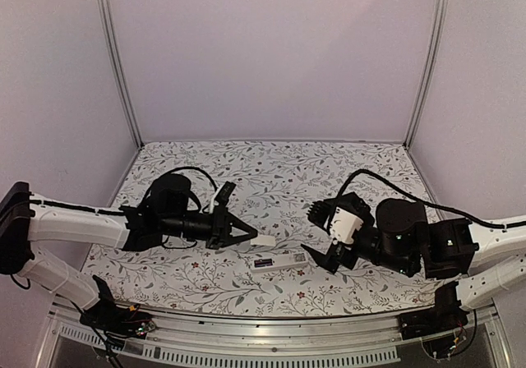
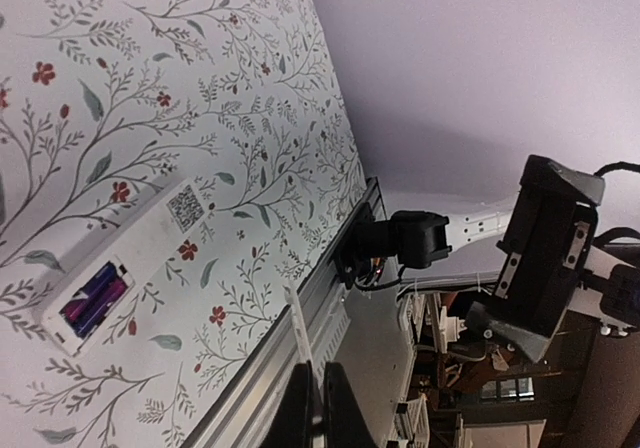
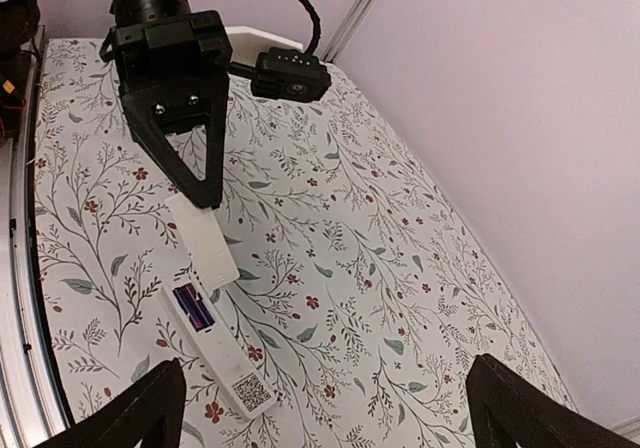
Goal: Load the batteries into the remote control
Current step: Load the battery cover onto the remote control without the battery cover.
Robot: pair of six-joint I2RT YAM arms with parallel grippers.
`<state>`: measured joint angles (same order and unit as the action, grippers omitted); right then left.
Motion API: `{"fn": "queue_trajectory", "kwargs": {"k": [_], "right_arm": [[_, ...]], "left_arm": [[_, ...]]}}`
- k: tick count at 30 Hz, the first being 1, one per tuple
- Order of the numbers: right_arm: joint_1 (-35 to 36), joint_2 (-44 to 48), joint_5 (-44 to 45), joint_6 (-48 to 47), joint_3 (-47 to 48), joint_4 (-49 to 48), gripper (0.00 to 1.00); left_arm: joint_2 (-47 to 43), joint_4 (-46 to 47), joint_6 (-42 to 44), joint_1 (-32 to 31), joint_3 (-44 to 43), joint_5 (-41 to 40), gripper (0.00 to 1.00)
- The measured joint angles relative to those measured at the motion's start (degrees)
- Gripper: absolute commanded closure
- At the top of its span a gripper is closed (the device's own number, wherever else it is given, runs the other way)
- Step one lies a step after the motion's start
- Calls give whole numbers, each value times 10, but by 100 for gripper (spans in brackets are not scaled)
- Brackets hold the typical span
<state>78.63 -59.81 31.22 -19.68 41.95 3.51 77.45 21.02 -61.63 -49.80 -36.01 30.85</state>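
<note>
The left arm (image 1: 78, 224) reaches from the left edge of the top view toward centre frame, wrist about level; the left gripper (image 1: 251, 236) points right, jaws closed on a flat white cover piece (image 1: 263, 241), and its own wrist view shows the cover edge-on between the finger ends at the bottom edge. The right arm (image 1: 493, 235) comes in from the lower right; the right gripper (image 1: 317, 235) faces left, jaws spread wide and empty, fingers (image 3: 150, 413) at the lower corners of its wrist view.

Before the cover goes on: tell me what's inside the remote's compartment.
Dark batteries with a purple sheen lie inside the open remote. There are two, side by side; their contacts cannot be made out.
</note>
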Motion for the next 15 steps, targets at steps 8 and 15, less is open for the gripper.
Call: {"fn": "queue_trajectory", "kwargs": {"k": [8,15], "right_arm": [[-75,-85,-147,31,38,87,1],[-126,-204,-246,12,122,139,5]], "left_arm": [[14,68,-12,1,74,-11,100],[33,105,-23,24,82,-14,100]]}}
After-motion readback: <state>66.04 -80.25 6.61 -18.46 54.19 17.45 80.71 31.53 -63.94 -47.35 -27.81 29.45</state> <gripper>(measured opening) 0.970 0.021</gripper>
